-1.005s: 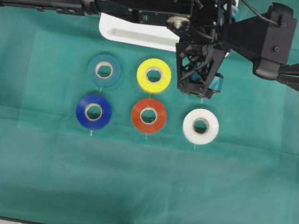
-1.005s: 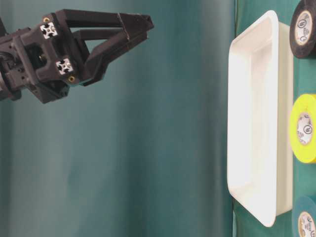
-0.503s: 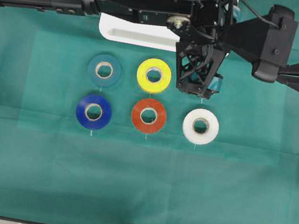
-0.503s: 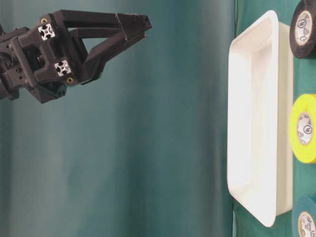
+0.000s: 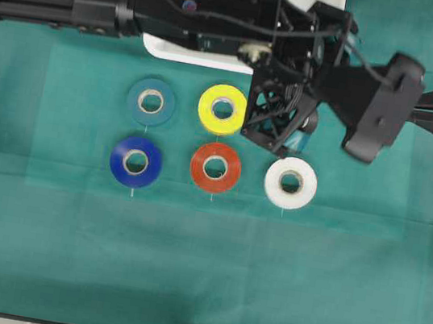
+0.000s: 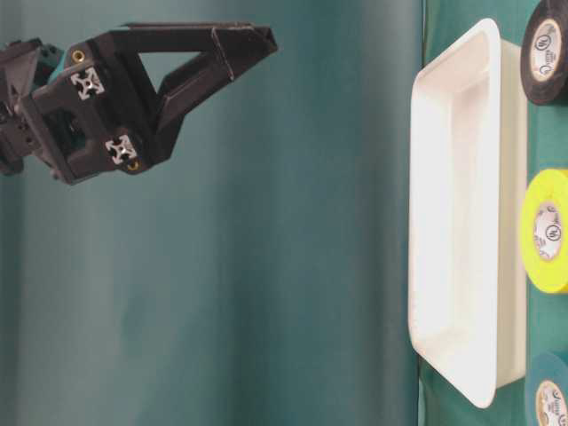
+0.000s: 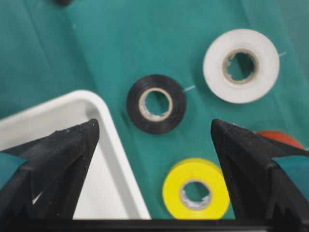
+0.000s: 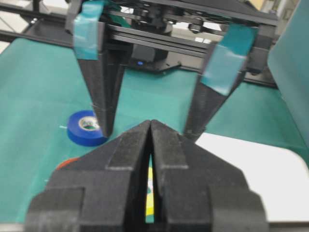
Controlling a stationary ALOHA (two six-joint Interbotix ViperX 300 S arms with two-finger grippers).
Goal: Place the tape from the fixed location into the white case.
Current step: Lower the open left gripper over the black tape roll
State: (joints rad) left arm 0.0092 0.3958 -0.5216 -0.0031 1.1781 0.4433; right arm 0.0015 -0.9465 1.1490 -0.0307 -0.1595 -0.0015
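1. Rolled at the wrist since 1 second back: left gripper (image 5: 279, 135) now sits skewed over the rolls in the overhead view, camera housing swung lower and to the right; same height above the cloth, tape untouched.
2. Left gripper (image 7: 154, 140) released, jaws spread wide, nothing between them.
3. Right gripper (image 8: 150, 145) clenched, fingers pressed together, holding nothing, parked back from the work.
4. Tape (image 7: 156, 104) flat on the green cloth (image 7: 96, 53), between the 2 left fingertips and a bit ahead of them, well below; hidden under the arm in the overhead view.
5. White case (image 7: 104, 116) just beside the tape, corner under the one fingertip; white roll (image 7: 241, 65) near the other side, yellow roll (image 7: 195, 188) close behind.
6. Judged step: aligning for the descent onto the tape, pick not yet begun.
7. Risks: descending with the case-side finger over the rim, jamming or tipping the case; wide jaws clipping the yellow or white roll; off-centre closing sliding the tape along the cloth.
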